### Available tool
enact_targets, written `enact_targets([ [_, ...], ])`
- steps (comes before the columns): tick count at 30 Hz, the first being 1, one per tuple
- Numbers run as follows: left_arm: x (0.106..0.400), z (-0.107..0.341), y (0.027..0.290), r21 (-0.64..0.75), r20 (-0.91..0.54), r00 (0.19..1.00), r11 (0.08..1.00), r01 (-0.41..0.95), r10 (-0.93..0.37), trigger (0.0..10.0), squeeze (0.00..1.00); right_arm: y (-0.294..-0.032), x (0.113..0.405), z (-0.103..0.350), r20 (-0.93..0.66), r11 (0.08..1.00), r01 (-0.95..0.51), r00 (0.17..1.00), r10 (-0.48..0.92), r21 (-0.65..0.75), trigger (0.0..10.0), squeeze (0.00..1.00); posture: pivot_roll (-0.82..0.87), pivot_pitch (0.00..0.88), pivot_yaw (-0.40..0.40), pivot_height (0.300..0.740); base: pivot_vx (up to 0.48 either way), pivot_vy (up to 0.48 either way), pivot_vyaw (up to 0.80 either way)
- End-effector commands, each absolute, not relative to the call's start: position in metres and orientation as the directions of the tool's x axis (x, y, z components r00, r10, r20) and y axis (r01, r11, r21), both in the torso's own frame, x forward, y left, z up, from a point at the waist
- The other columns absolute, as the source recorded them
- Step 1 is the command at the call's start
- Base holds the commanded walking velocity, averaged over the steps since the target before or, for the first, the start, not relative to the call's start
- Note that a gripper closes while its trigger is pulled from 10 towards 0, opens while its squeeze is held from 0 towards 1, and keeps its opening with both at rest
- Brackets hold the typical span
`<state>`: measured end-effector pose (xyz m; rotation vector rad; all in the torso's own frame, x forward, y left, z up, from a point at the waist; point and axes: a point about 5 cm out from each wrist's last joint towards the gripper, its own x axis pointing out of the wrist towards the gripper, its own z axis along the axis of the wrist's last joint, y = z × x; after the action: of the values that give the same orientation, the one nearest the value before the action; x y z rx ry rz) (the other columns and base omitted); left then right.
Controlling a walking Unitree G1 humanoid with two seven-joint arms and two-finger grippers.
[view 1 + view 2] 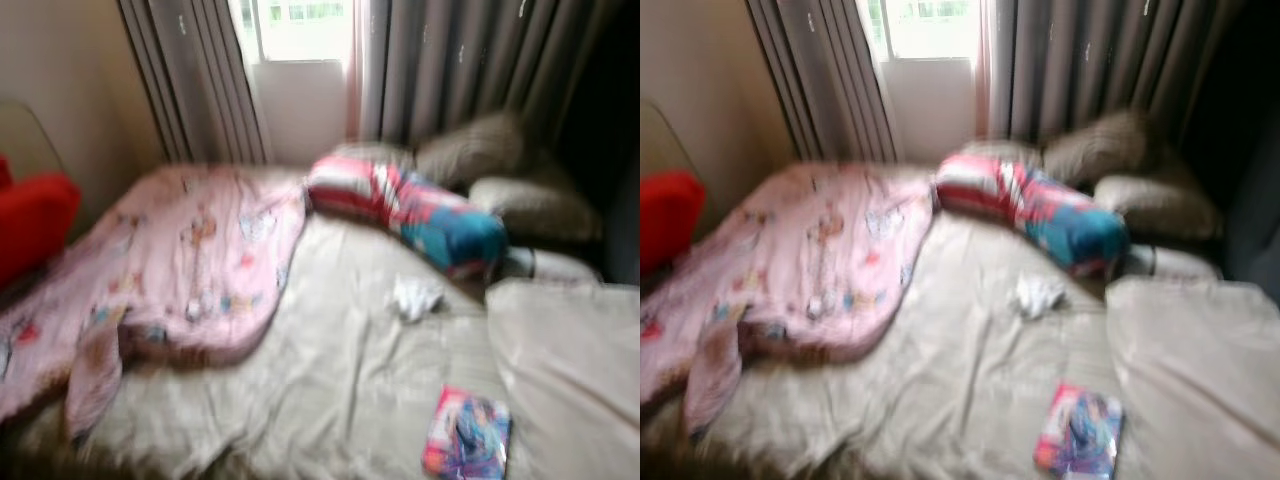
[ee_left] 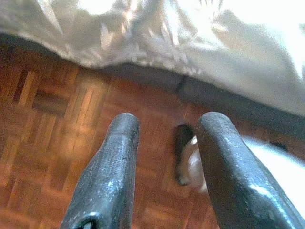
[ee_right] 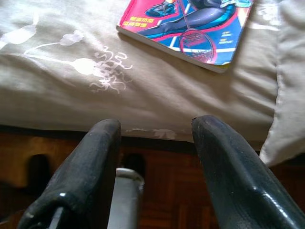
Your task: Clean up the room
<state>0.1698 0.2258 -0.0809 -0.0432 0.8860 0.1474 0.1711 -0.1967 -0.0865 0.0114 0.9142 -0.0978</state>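
Lying on bed (image 1: 330,380): book (image 1: 466,435), pink blanket (image 1: 170,270), both claws spread

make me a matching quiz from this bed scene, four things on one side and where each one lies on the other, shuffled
Things:
1. pink blanket
2. striped bolster
3. book
4. white crumpled cloth

Places:
A. near the bed's front edge, on the robot's right
B. mid-bed, just in front of the bolster
C. spread over the bed's left side
D. toward the back of the bed, below the window, beside the grey pillows

Pairs: 1-C, 2-D, 3-A, 4-B
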Motion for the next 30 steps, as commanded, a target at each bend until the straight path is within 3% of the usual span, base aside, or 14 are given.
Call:
enact_targets([
  [1,0.1630,-0.0819,0.2359,0.052,-0.788,0.601,0.986,-0.157,0.138,10.0,0.00,-0.1835,0.1755,-0.0863,-0.789,0.997,0.078,0.613,-0.048,0.001,10.0,0.00,-0.02,0.030,0.010,0.740,0.000,0.386,0.00],
  [12,0.1603,-0.0829,0.2362,0.055,-0.791,0.596,0.986,-0.157,0.139,10.0,0.00,-0.1804,0.1761,-0.0866,-0.791,0.998,0.068,0.610,-0.043,-0.002,10.0,0.00,-0.02,0.012,0.014,0.740,0.000,0.382,0.00],
  [30,0.1652,-0.0806,0.2366,0.055,-0.782,0.608,0.987,-0.153,0.138,10.0,0.00,-0.1819,0.1803,-0.0845,-0.783,0.996,0.094,0.620,-0.057,0.001,10.0,0.00,0.00,0.103,0.015,0.740,0.000,0.383,0.00],
])
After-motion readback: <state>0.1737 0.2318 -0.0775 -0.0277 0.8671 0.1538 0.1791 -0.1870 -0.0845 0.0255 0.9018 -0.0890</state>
